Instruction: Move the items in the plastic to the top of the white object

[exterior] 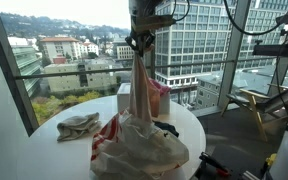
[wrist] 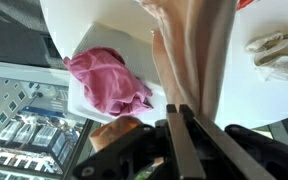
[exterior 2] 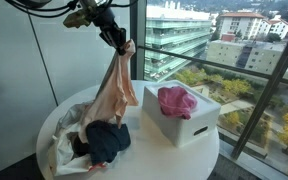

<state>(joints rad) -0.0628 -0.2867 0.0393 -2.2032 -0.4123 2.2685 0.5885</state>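
High over the round table (exterior 2: 149, 160), the claw (exterior: 139, 42) is clenched hard on the top end of the cream-beige cloth (exterior 2: 114, 88). In the wrist view the fingers (wrist: 174, 125) are pinched together with the fabric running out from between them. The cloth hangs in one long drape, and its lower end reaches down to the plastic bag (exterior: 134, 150), which lies crumpled and open on the tabletop. Down in the bag, right at the foot of the drape, the dark navy cloth (exterior 2: 106, 142) sits bunched in a heap. Just beside the bag stands the white box (exterior 2: 189, 128), and the pink-magenta cloth (exterior 2: 176, 101) is already lying crumpled on its top. Further out, apart from the bag, a grey-white rag (exterior: 79, 125) lies on the bare table. Tall windows and city buildings fill the background in both exterior views.
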